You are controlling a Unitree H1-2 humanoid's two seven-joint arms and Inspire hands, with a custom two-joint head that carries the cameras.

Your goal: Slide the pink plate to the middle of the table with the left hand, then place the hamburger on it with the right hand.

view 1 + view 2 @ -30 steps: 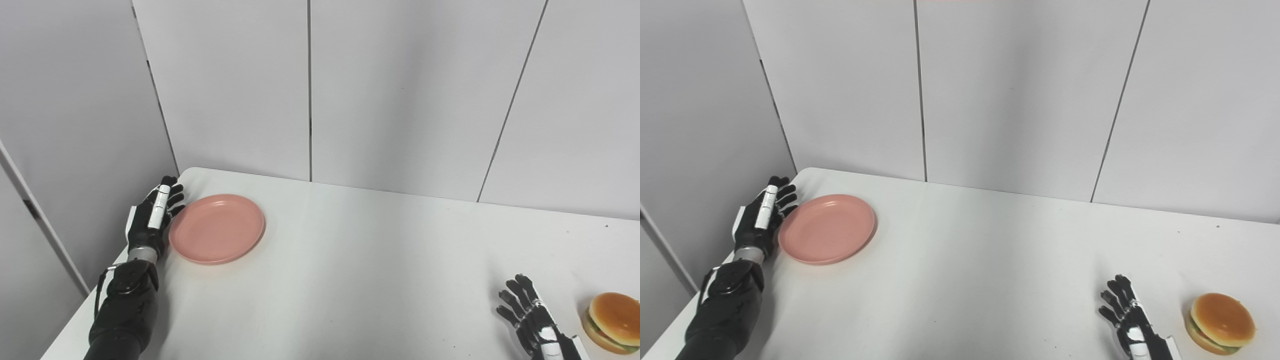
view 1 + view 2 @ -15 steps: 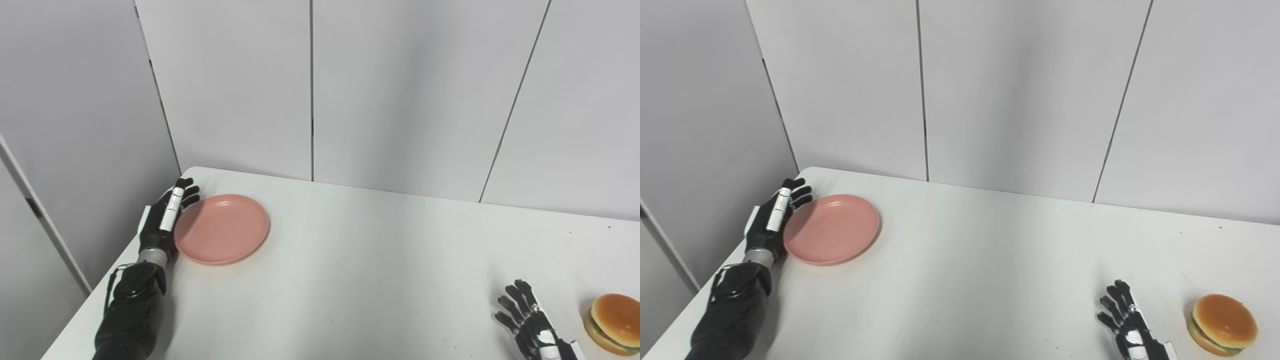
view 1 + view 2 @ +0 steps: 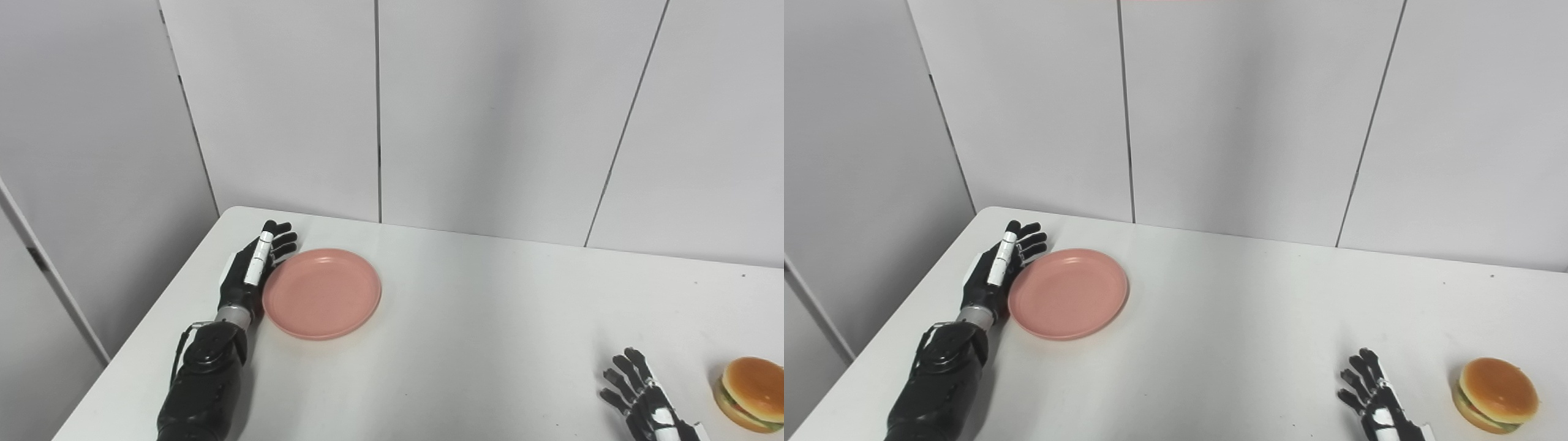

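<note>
A round pink plate (image 3: pixel 323 293) lies flat on the white table (image 3: pixel 478 343), left of its middle. My left hand (image 3: pixel 252 274) rests open on edge against the plate's left rim, fingers stretched toward the far wall. The hamburger (image 3: pixel 748 394) sits near the table's front right corner. My right hand (image 3: pixel 643 407) lies open with fingers spread at the bottom edge, a little left of the hamburger and not touching it; its wrist is cut off by the picture.
Grey wall panels (image 3: pixel 490 110) stand directly behind the table's far edge. The table's left edge (image 3: pixel 153 318) runs diagonally past my left forearm, with a drop beyond it.
My left hand has pushed the pink plate rightward, away from the table's left corner. The right hand has drawn back slightly toward the bottom edge. The hamburger has stayed put.
</note>
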